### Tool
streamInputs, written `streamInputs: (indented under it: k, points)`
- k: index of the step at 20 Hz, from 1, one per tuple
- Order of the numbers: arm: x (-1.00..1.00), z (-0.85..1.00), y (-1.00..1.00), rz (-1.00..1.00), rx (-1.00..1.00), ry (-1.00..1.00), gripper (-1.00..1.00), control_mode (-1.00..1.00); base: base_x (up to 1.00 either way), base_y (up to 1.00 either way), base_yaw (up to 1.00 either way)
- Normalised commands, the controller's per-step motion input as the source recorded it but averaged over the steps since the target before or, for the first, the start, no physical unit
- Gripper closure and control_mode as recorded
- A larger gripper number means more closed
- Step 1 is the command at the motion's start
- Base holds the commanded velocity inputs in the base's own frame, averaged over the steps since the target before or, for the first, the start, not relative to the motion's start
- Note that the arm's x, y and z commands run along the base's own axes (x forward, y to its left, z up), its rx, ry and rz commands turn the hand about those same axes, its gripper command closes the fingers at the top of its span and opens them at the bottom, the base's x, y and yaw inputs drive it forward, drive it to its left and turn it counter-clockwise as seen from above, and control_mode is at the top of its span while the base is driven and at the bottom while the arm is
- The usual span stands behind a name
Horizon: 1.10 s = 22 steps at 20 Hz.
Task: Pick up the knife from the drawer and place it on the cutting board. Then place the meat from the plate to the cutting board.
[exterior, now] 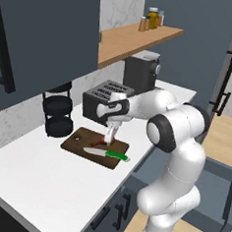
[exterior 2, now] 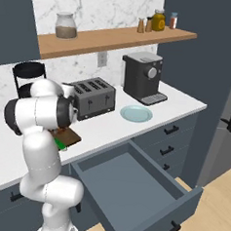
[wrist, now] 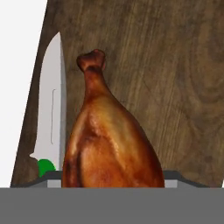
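Gripper: the gripper (exterior: 109,135) points down over the cutting board, its fingers partly apart and closed around the meat
Meat: the reddish-brown drumstick (wrist: 109,144) hangs between the fingers just above the board; in the hand view its narrow bone end points away from the camera, its thick end sits at the fingers
Knife: the knife (exterior: 108,153) lies flat on the board along the long edge farther from the toaster, green handle reaching the board's right corner, silver blade (wrist: 53,105) beside the meat and apart from it
Cutting board: the dark brown cutting board (exterior: 81,144) lies on the white counter (exterior: 39,176) in front of the toaster (exterior 2: 93,97), small hole near its far left corner
Plate: the pale blue plate (exterior 2: 136,113) sits on the counter between the toaster and the coffee machine (exterior 2: 142,76), nothing on it
Drawer: the wide slate-blue drawer (exterior 2: 131,192) stands pulled out below the counter, its inside bare
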Motion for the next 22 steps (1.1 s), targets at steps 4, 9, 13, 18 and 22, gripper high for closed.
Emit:
streamInputs:
  k: [4,9,13,18,22]
  points:
    - [-0.01,0.04,0.0,-0.04,0.09,0.0,-1.0,-1.0,0.0,0.0,0.0]
    - [-0.04,0.74,-0.03,-0.02,0.08,-0.03,-1.0,-1.0,0.0,0.0,0.0]
    - [-0.04,1.0,-0.33,0.0,0.08,-0.05,-1.0,-1.0,0.0,0.0,0.0]
    - [-0.37,0.94,-0.73,-0.04,0.1,-0.07,-1.0,-1.0,0.0,0.0,0.0]
    - [-0.64,0.53,-1.0,-0.06,0.12,-0.1,-1.0,-1.0,0.0,0.0,0.0]
